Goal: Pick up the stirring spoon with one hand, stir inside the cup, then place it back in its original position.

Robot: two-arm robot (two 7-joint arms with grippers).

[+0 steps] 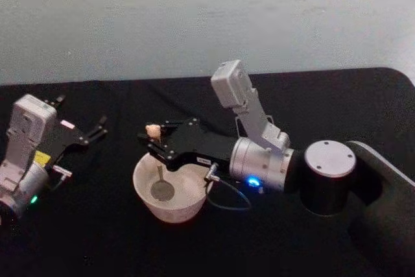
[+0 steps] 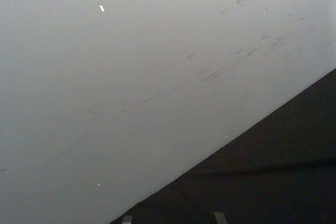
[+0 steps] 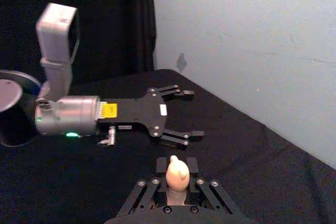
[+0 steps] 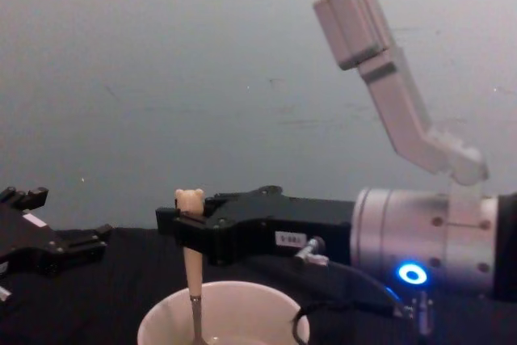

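Note:
My right gripper (image 1: pixel 152 141) hangs over the cup (image 1: pixel 144 200) and is shut on the cream handle of the stirring spoon (image 1: pixel 159 176), just under its bear head. The spoon stands nearly upright, with its metal bowl down inside the wide cream-white cup. From the chest, the stirring spoon (image 4: pixel 192 268) drops from the right gripper (image 4: pixel 184 228) into the cup (image 4: pixel 242 290). In the right wrist view the bear head of the stirring spoon (image 3: pixel 177 174) sits between the fingers of the right gripper (image 3: pixel 177 165). My left gripper (image 1: pixel 81 116) rests open at the far left, apart from the cup. The original position is out of view.
A black cloth covers the table (image 1: pixel 292 244) up to a pale wall (image 1: pixel 194 17) at the back. A thin cable (image 1: pixel 230 202) loops from my right wrist beside the cup. The left gripper (image 3: pixel 186 114) also appears in the right wrist view.

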